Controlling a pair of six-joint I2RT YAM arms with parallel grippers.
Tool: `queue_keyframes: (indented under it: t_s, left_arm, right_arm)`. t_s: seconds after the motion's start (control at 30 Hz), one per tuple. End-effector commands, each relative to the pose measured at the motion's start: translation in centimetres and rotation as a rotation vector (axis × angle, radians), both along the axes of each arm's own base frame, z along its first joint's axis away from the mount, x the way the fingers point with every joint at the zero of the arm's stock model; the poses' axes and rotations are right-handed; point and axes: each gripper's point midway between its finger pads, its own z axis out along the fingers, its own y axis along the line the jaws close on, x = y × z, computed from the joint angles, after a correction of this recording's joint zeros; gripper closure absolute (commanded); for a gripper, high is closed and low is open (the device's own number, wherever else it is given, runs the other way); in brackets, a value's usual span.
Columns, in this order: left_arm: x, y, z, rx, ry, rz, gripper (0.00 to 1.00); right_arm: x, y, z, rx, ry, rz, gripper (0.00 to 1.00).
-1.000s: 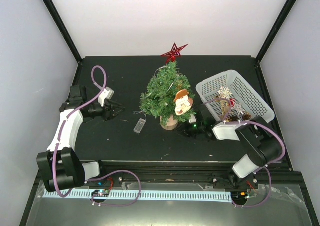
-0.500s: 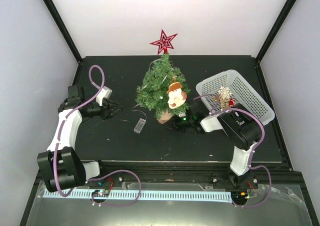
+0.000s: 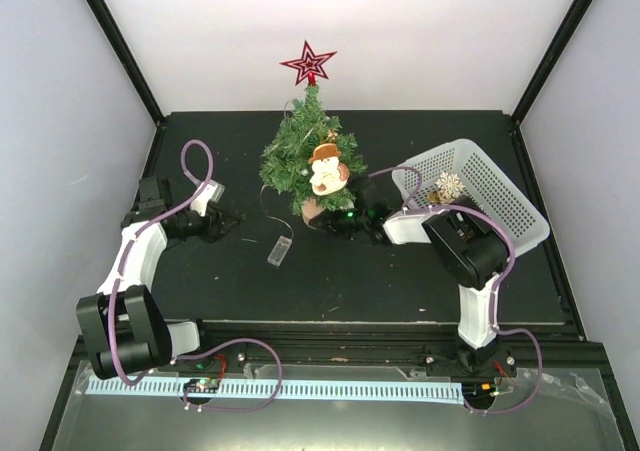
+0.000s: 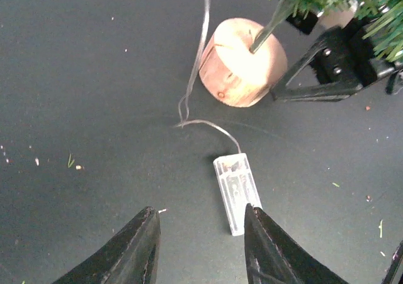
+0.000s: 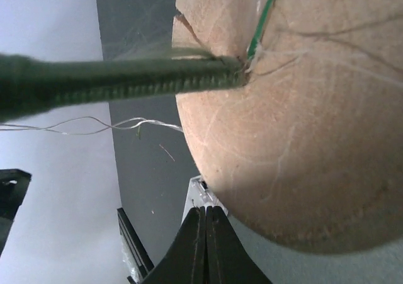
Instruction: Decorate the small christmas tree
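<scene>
The small christmas tree (image 3: 300, 156) stands at the back middle of the black table, with a red star (image 3: 308, 64) on top and a snowman ornament (image 3: 325, 168) on its front. Its wooden stump base (image 4: 242, 63) looks tilted. My right gripper (image 3: 337, 221) is shut, its tips against the right side of the base (image 5: 302, 120); nothing shows between the fingers (image 5: 206, 210). My left gripper (image 4: 200, 211) is open and empty, well above the table, just short of the clear battery pack (image 4: 237, 193) of the light wire (image 4: 201, 45).
A white basket (image 3: 500, 186) at the right holds a snowflake ornament (image 3: 449, 184) and other decorations. The battery pack (image 3: 280, 249) lies between the arms, its thin wire running up into the tree. White walls close in the table.
The tree has slid left and toward the back, from leaning to more upright, with my right gripper following at its base. My left arm has shifted only slightly.
</scene>
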Motion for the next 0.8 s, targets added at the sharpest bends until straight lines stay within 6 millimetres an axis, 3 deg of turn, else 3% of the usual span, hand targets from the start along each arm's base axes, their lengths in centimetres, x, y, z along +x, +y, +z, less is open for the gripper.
queue_keyframes:
  t_s: [0.0, 0.13, 0.23, 0.43, 0.57, 0.67, 0.77]
  left_arm:
    - [0.1, 0.5, -1.0, 0.030, -0.006, 0.007, 0.61]
    - [-0.1, 0.3, -1.8, 0.012, 0.006, -0.004, 0.64]
    - [-0.4, -0.1, -2.7, -0.017, 0.046, -0.029, 0.66]
    - [0.1, -0.2, -1.8, -0.036, 0.029, -0.040, 0.65]
    - [0.6, 0.0, -1.1, -0.019, 0.001, -0.027, 0.62]
    - [0.9, 0.2, -0.6, -0.018, -0.011, -0.016, 0.60]
    - [0.9, 0.2, 0.0, -0.024, -0.016, -0.008, 0.60]
  right_arm:
    - [-0.8, -1.2, 0.4, -0.049, -0.032, -0.007, 0.99]
    - [-2.4, -2.3, 0.6, -0.080, -0.051, 0.024, 0.97]
    - [-3.4, -3.1, 1.0, -0.107, -0.077, 0.053, 0.84]
    - [-6.2, -4.9, 0.9, -0.269, -0.206, 0.132, 0.55]
    - [-8.1, -6.9, 1.1, -0.439, -0.298, 0.154, 0.49]
    - [-9.8, -7.3, 1.8, -0.540, -0.371, 0.174, 0.42]
    - [-11.6, -7.9, 2.6, -0.658, -0.400, 0.213, 0.41]
